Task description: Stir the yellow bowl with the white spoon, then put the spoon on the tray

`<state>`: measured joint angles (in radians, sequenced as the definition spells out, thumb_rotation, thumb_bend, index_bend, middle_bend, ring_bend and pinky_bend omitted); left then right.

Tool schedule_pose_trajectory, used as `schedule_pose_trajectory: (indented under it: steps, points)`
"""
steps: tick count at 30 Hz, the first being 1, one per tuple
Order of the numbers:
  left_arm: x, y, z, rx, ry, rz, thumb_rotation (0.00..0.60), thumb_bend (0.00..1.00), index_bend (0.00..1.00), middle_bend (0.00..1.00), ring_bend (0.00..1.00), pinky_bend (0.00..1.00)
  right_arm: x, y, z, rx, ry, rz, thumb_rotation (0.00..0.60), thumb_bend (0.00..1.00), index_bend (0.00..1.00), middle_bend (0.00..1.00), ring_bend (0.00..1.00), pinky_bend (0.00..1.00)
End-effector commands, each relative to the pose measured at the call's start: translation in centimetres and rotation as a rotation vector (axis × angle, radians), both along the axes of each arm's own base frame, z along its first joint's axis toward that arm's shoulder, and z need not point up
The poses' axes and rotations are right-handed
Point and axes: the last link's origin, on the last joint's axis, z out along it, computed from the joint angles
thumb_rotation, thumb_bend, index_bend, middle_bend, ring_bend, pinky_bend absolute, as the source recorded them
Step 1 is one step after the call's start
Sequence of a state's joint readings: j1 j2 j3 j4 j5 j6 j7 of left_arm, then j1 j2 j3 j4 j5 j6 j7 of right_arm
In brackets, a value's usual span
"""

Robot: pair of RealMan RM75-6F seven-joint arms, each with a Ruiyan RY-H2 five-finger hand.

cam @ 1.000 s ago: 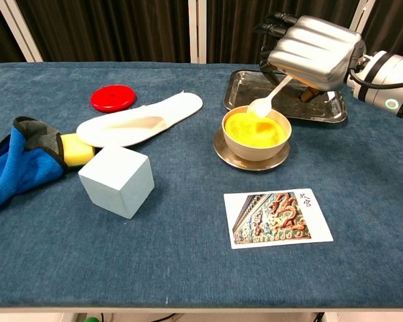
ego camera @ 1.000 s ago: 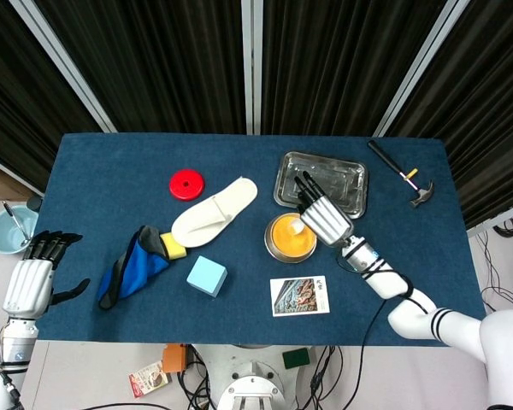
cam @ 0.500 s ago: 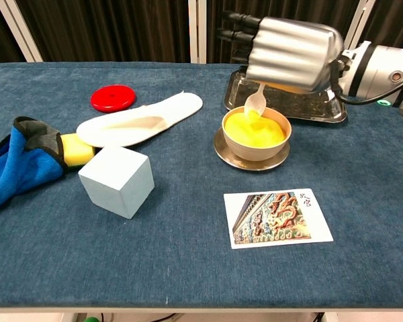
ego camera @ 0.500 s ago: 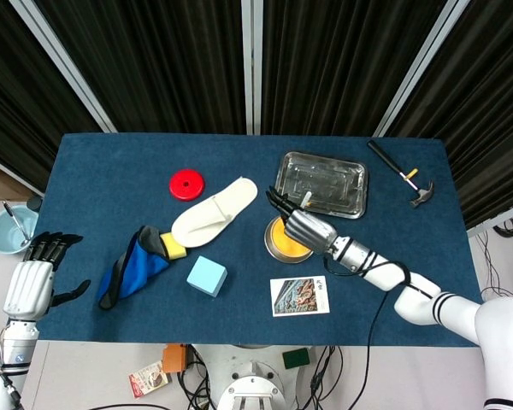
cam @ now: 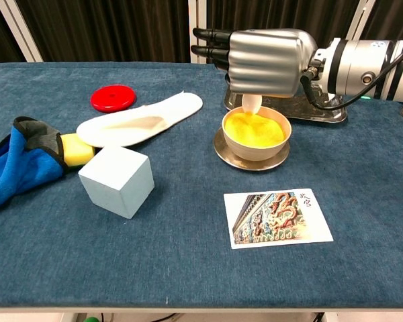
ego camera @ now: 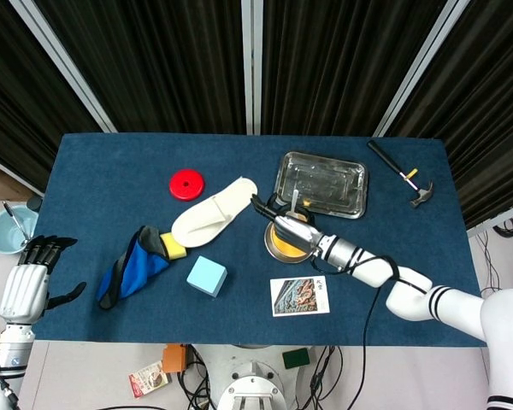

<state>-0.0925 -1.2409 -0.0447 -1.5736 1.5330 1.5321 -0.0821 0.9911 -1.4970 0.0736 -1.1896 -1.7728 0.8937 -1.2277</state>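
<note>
The yellow bowl sits on a small saucer right of the table's centre; the bowl is partly covered in the head view. My right hand hovers just above it and holds the white spoon nearly upright, its tip at the bowl's far rim. The spoon handle sticks up behind the right hand. The metal tray lies just behind the bowl; the tray is partly hidden by the forearm. My left hand hangs off the table's left edge, fingers apart, holding nothing.
A white slipper, red disc, blue cloth with a yellow sponge, and a light-blue cube lie left of the bowl. A picture card lies in front of it. A hammer rests at the far right.
My right hand swung left over the bowl and turned the spoon from slanted to nearly upright. The left hand stayed almost still.
</note>
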Motion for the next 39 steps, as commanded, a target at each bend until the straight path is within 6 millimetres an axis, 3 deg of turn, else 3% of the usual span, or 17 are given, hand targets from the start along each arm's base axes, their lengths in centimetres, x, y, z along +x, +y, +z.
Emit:
schedule_pose_trajectory:
  steps: [1,6,12,20,25,29,39]
  points:
    - [0.0,0.1,0.0,0.001,0.001,-0.001,0.596,0.14,0.23,0.21,0.13,0.11,0.4,-0.1,0.3,-0.012,-0.007,-0.006,0.600,0.48,0.68,0.30,0.00,0.00]
    - [0.1,0.2,0.0,0.003,-0.002,-0.001,0.597,0.15,0.23,0.21,0.13,0.11,0.4,0.3,0.1,0.007,-0.046,-0.053,0.600,0.48,0.68,0.30,0.00,0.00]
    - [0.0,0.2,-0.2,-0.008,0.001,0.001,0.596,0.15,0.23,0.21,0.13,0.11,-1.0,0.1,-0.4,-0.007,-0.001,-0.081,0.600,0.48,0.71,0.31,0.00,0.00]
    - [0.1,0.2,0.0,0.004,-0.001,-0.003,0.597,0.15,0.23,0.21,0.13,0.11,0.4,0.1,0.9,-0.005,-0.113,-0.097,0.600,0.48,0.71,0.31,0.00,0.00]
    - [0.0,0.2,-0.2,-0.003,-0.002,-0.001,0.596,0.15,0.23,0.21,0.13,0.11,-0.4,0.8,0.0,0.020,-0.038,-0.068,0.600,0.48,0.72,0.31,0.00,0.00]
    - [-0.1,0.1,-0.3,-0.002,-0.003,0.002,0.594,0.15,0.23,0.21,0.13,0.11,-1.2,1.0,-0.7,0.026,-0.012,-0.075,0.600,0.48,0.80,0.32,0.00,0.00]
    - [-0.2,0.0,-0.2,0.001,-0.003,0.004,0.597,0.15,0.23,0.21,0.13,0.11,-0.2,1.1,-0.7,0.007,-0.024,-0.020,0.600,0.48,0.79,0.32,0.00,0.00]
